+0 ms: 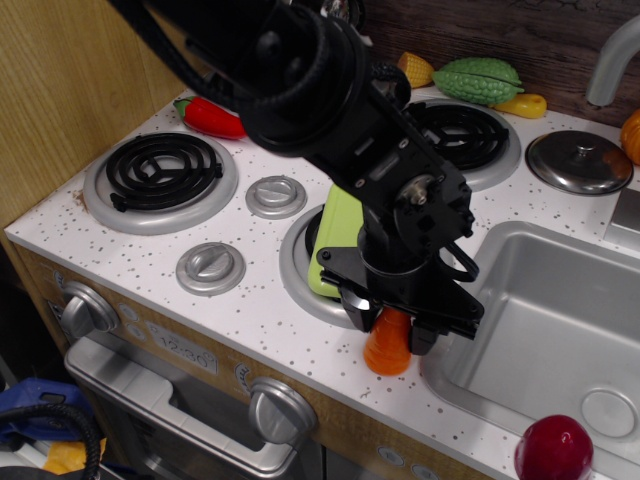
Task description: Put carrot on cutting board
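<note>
The carrot [388, 347] is a small orange ridged cone standing upright on the white speckled counter near the front edge, beside the sink. My black gripper [390, 323] has come down over it, one finger on each side of its upper part, jaws closed in around it. The arm hides the carrot's tip. The light-green cutting board [335, 232] lies on the front right burner just behind the carrot; most of it is hidden under the arm.
A steel sink [560, 330] lies right of the carrot, a dark red ball [553, 449] at its front corner. A red chili pepper [210, 117] lies far left. Burners [160, 172], knobs [210, 267], a pot lid [580, 160] and toy vegetables [478, 78] fill the back.
</note>
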Controlling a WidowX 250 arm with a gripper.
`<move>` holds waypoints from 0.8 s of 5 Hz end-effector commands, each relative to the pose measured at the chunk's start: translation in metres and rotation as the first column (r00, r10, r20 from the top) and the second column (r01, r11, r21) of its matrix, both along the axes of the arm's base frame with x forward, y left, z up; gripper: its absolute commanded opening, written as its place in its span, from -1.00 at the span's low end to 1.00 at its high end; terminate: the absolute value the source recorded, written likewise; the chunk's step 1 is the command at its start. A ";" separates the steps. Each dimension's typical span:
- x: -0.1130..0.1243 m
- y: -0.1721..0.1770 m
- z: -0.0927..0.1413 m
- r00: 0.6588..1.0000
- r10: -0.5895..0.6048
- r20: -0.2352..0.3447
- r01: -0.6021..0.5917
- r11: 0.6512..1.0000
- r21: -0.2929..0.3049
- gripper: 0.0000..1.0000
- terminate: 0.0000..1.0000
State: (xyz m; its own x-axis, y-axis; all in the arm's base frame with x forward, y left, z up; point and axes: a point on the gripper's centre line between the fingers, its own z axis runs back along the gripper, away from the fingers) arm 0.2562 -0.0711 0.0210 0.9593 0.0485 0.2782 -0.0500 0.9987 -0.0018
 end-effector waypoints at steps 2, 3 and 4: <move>0.013 0.013 0.069 0.998 0.014 -0.065 -0.010 0.998 0.063 -1.00 -1.00; 0.027 0.026 0.082 1.000 0.007 -0.029 -0.003 0.991 0.136 -1.00 -1.00; 0.040 0.041 0.072 0.999 -0.025 0.031 0.019 0.986 0.167 -1.00 -1.00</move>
